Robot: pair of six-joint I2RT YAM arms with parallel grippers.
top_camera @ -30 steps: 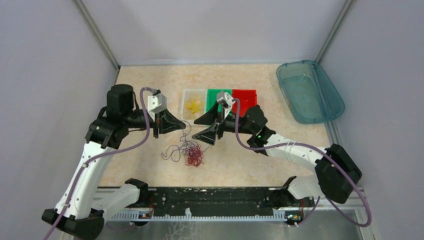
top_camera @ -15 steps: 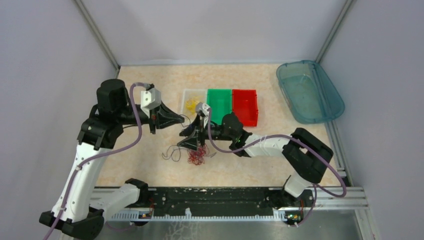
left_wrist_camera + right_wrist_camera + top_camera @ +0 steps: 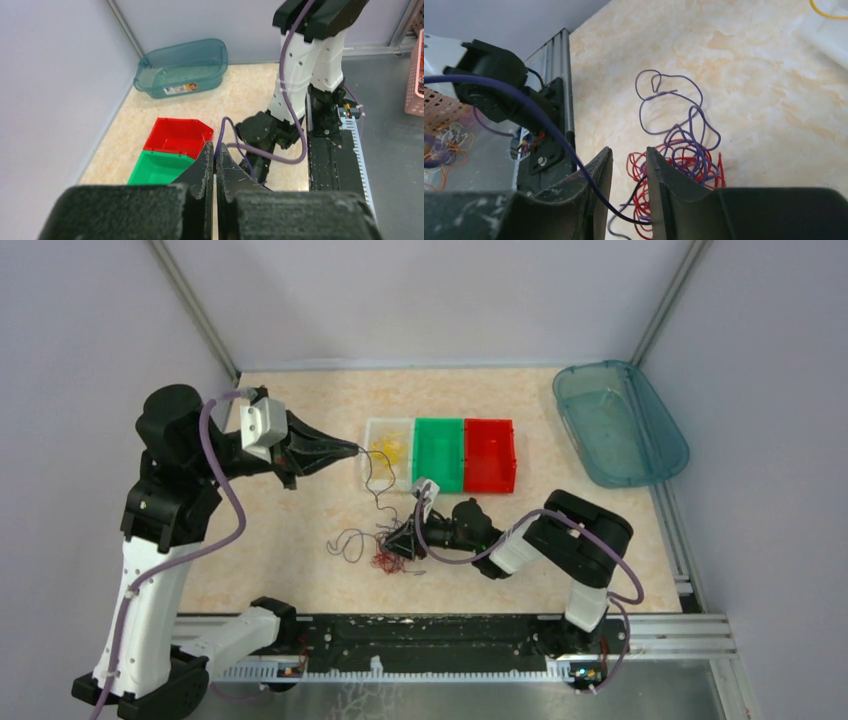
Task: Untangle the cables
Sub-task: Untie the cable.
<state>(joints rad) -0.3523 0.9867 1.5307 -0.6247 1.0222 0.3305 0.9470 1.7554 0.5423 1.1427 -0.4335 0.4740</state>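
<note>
**Left to right.** The left tool (image 3: 352,450), lifted high and clenched on 1 dark cable (image 3: 377,498), held that strand up from the cables (image 3: 386,558) heaped on the bench (image 3: 300,540) below it. The right tool (image 3: 629,154) stood with its jaws partly apart, astride the heap directly beneath, probably to pin the remainder.

Pale lilac walls (image 3: 420,300) — beige marbled tabletop (image 3: 543,577), grey corner posts (image 3: 195,310).
</note>
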